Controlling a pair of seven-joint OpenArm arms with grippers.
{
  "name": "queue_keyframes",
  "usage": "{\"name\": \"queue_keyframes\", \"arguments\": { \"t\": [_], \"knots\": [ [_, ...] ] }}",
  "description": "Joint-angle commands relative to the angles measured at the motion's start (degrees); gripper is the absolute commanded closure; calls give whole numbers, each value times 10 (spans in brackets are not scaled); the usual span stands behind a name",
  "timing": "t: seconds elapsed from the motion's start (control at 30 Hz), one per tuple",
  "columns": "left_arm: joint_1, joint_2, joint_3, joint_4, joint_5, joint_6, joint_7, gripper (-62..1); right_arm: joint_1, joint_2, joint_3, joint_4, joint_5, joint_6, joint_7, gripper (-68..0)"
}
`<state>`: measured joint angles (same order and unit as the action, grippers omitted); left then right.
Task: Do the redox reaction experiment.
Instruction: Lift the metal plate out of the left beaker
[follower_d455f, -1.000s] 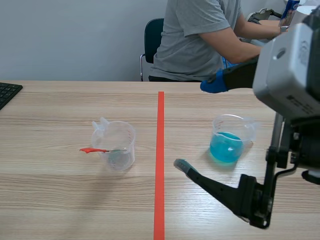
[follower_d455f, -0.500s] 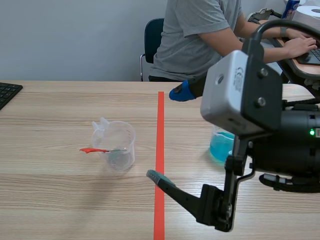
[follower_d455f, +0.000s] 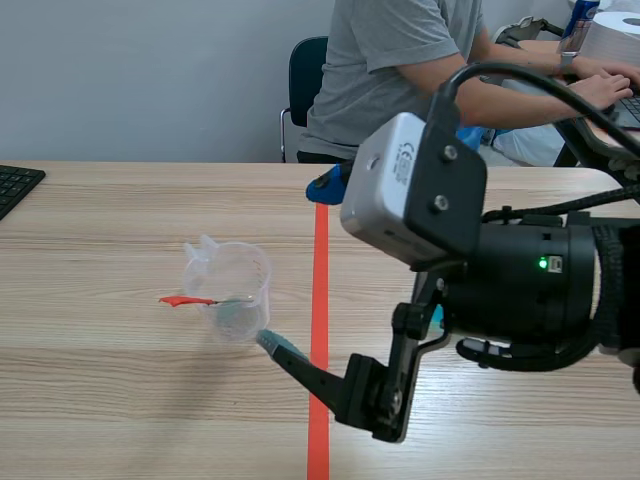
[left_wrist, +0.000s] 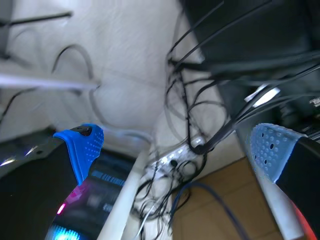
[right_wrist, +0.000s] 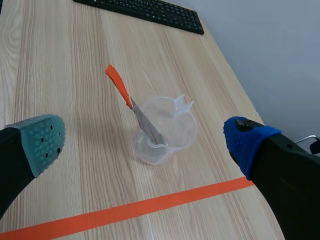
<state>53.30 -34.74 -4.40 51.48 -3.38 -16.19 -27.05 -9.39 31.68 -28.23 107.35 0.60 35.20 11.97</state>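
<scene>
Approach on the clear beaker, pincer spread wide

Reaching looks like the step in hand: the right gripper (right_wrist: 144, 141) is hanging over the table with its two fingers spread far apart and pinching nothing. The clear measuring beaker (right_wrist: 162, 130) is sitting ahead of it, framed between the pads. The beaker is standing upright on the wood, across the tape line (follower_d455f: 321, 290) from the arm's own base. An orange-handled blade (right_wrist: 131, 102) is leaning inside it, with the metal end at the bottom and the handle poking out over the rim opposite the spout.

The arm is coming in from the right and stretching past the tape line. Its teal-padded finger is lying low, near the beaker's foot but apart from it, and the blue-padded one is standing well off on the far side.

The next move (as I judge it) is calling for a descent and a centring. Either the beaker wall or the slim handle has to end up squarely between the pads before they close, without the low finger nudging the light cup.

The left gripper (left_wrist: 177, 147) is pointing off the table at a tangle of cables (left_wrist: 190, 145), its fingers likewise apart and empty.
</scene>
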Motion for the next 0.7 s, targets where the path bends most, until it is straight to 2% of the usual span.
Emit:
{"name": "queue_keyframes", "arguments": {
  "t": [0.0,0.1,0.17,0.27,0.33,0.43,0.5,0.6,0.67],
  "knots": [
    [-10,0,10,7,0,-1,-3,-623,17,-7,-8,-5,-7,-5,9,-679],
    [-31,5,36,7,6,-1,1,-623,34,-23,-23,-27,-19,-10,9,-679],
    [-40,6,47,8,27,0,-2,-623,47,-33,-33,-39,-19,-11,9,-679],
    [-43,6,51,10,28,0,-3,-623,67,-48,-49,-57,-21,-17,8,-679],
    [-43,6,51,11,28,0,-4,-623,82,-60,-60,-69,-35,-29,6,-679],
    [-43,6,51,11,27,0,-5,-607,105,-80,-76,-92,-54,-30,1,-679],
    [-45,6,51,11,27,1,-5,-514,119,-91,-89,-107,-63,-30,-3,-679],
    [-46,6,50,11,26,1,-5,-312,137,-108,-107,-130,-74,-32,-9,-679],
    [-46,6,50,11,26,1,-5,-203,149,-119,-117,-144,-78,-33,-9,-679]
  ]
}}
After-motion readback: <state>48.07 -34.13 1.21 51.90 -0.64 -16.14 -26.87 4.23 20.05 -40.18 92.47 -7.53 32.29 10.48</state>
